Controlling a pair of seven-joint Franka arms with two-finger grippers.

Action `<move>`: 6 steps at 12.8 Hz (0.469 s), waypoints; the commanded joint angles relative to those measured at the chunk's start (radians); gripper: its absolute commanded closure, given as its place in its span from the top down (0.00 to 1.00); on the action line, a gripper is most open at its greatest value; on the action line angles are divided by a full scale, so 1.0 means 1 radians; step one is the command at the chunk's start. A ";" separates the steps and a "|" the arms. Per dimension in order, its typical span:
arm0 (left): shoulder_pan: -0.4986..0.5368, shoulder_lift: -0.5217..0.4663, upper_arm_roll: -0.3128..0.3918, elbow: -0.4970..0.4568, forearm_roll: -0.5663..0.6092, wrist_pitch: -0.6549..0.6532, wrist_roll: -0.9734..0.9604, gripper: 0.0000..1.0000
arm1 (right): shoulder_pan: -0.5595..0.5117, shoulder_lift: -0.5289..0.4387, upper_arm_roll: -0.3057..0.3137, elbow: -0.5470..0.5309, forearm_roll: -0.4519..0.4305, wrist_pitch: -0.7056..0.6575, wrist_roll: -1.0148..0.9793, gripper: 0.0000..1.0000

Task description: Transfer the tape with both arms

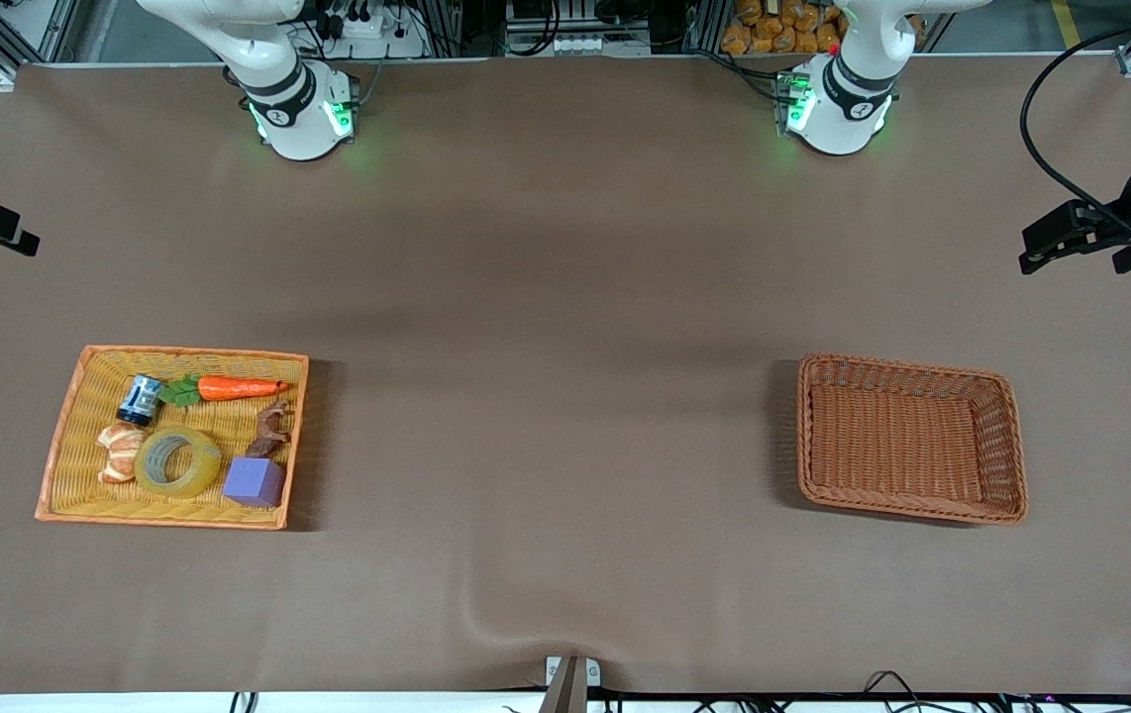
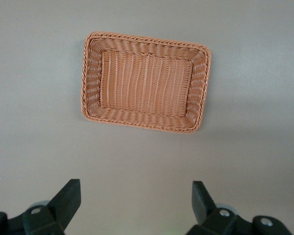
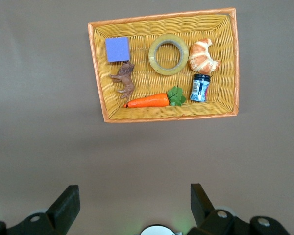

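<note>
The tape (image 1: 177, 461), a yellowish translucent roll with a grey-white core, lies flat in the orange tray (image 1: 65, 436) at the right arm's end of the table. It also shows in the right wrist view (image 3: 168, 55), between a purple block and a croissant toy. My right gripper (image 3: 134, 196) is open and empty, high over the bare table beside the tray. My left gripper (image 2: 135, 196) is open and empty, high over the bare table beside the brown wicker basket (image 2: 90, 83). Both grippers show in the front view; the arm bases do too.
The tray also holds a purple block (image 1: 254, 482), a croissant toy (image 1: 119, 452), a carrot toy (image 1: 234, 388), a small blue can (image 1: 140, 399) and a brown animal figure (image 1: 271, 429). The brown basket (image 1: 1001, 396) holds nothing. My black grippers hang at the table's ends.
</note>
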 commanded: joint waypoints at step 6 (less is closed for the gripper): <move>0.005 0.001 -0.007 0.014 0.010 -0.005 0.024 1.00 | -0.003 -0.004 0.005 -0.011 0.006 0.010 0.002 1.00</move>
